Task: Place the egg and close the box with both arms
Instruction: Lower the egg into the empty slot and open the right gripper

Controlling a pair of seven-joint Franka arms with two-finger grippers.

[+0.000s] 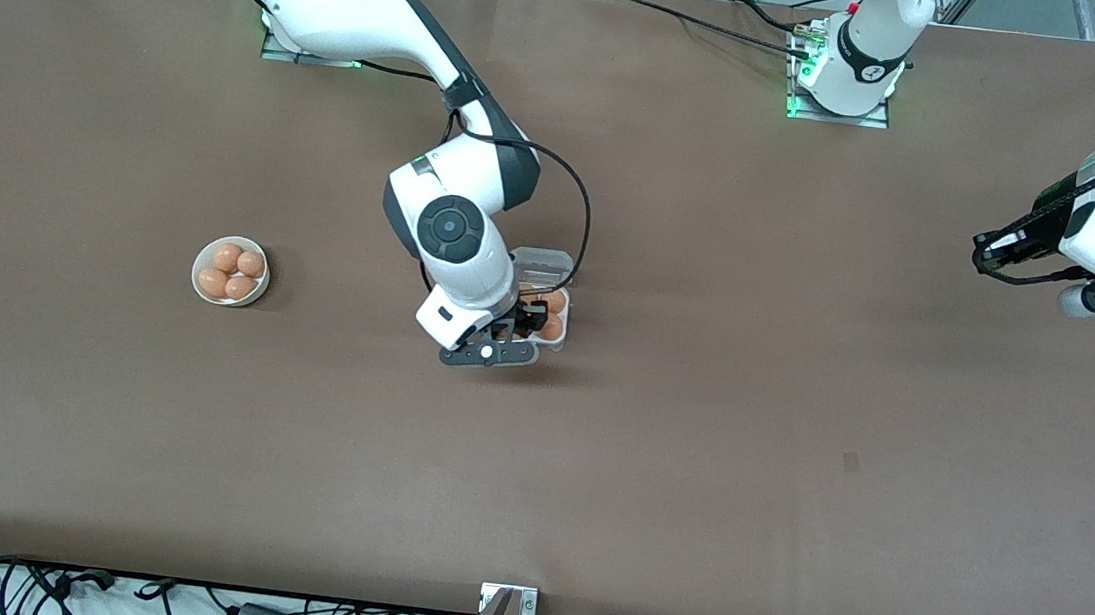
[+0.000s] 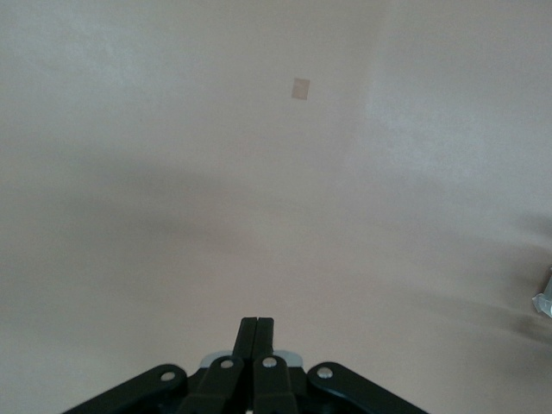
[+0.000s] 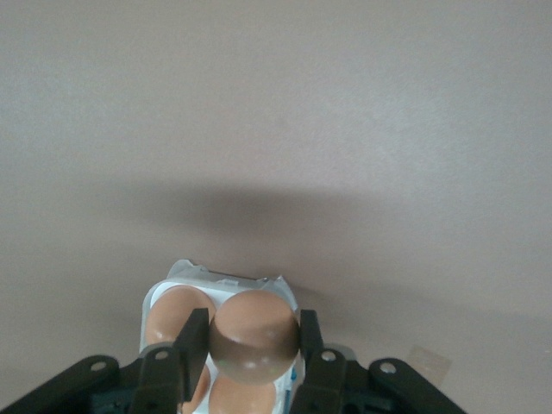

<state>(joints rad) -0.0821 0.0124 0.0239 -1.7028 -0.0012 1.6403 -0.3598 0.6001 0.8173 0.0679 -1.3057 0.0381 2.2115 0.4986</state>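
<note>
Now your right pincer (image 3: 254, 345) grips the egg (image 3: 254, 338) over the box (image 1: 546, 319) — centre it on the free cell, lower gently; left pincer (image 2: 257, 332) waits pinched together.

Egg (image 3: 253, 337) above open box (image 3: 185, 279)
</note>
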